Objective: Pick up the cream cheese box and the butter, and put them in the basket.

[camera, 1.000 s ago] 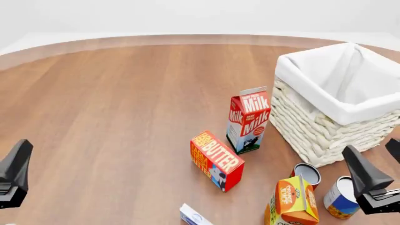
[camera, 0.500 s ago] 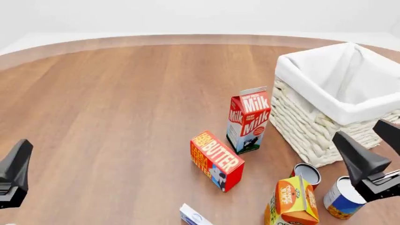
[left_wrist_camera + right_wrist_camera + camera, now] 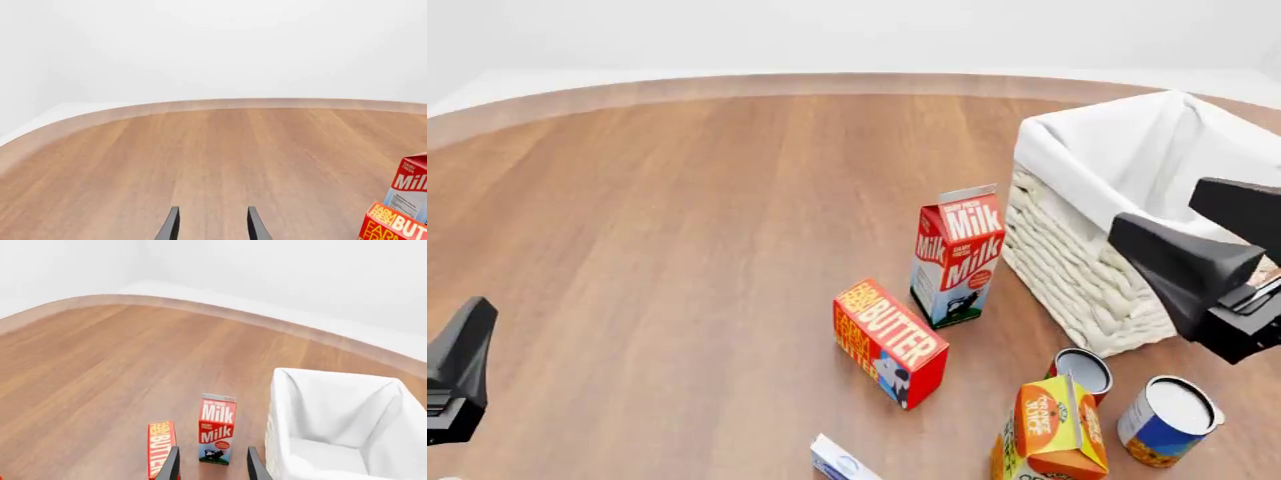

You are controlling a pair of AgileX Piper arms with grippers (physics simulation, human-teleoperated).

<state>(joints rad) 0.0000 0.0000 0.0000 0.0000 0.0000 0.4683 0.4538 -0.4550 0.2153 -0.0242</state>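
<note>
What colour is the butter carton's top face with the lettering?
Red shading to orange at one end, with pale "BUTTER" lettering; the butter carton shows best in the front view.

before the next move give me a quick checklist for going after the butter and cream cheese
1. Butter free on the table, nothing on it: ok.
2. Cream cheese box fully in view: not ok, cut off at the front view's bottom edge.
3. Basket open and empty: ok.
4. Right end effector open, holding nothing: ok.
5. Left end effector open: ok.
6. Milk carton close beside the butter: not ok, tight clearance.
</note>
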